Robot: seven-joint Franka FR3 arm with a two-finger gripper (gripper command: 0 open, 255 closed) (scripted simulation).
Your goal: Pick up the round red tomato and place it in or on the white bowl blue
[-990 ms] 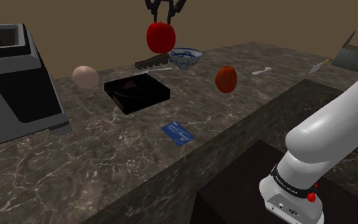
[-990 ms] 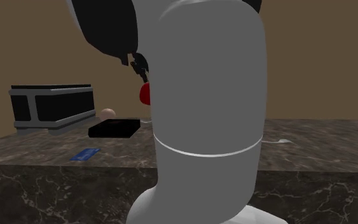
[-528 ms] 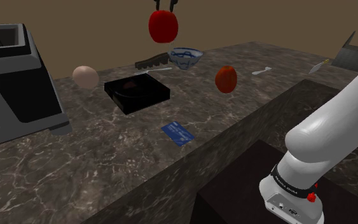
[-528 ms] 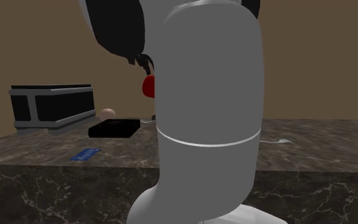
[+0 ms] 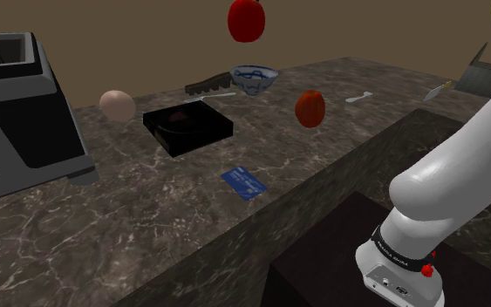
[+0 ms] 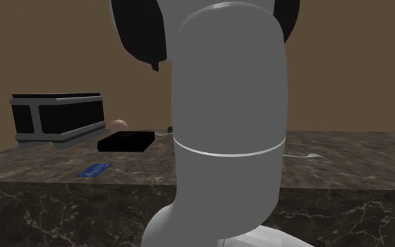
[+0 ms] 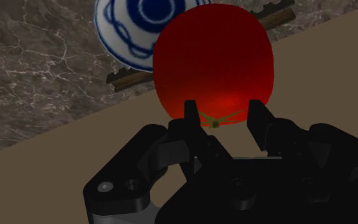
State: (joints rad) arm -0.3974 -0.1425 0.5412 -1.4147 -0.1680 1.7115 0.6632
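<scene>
The red tomato (image 7: 212,60) was gripped at its stem end between the two black fingers of the gripper (image 7: 222,107), which were closed on it. It was held in the air, well above the marbled counter (image 7: 37,83). Beyond the jaws, partly hidden behind the tomato, the white bowl with blue pattern (image 7: 130,25) was seen, with a dark brush (image 7: 128,77) just beside it.

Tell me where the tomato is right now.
In the shoulder view the tomato hangs at the top edge, in the air roughly above the blue-patterned white bowl; the wrist view shows the gripper clasping it.
</scene>
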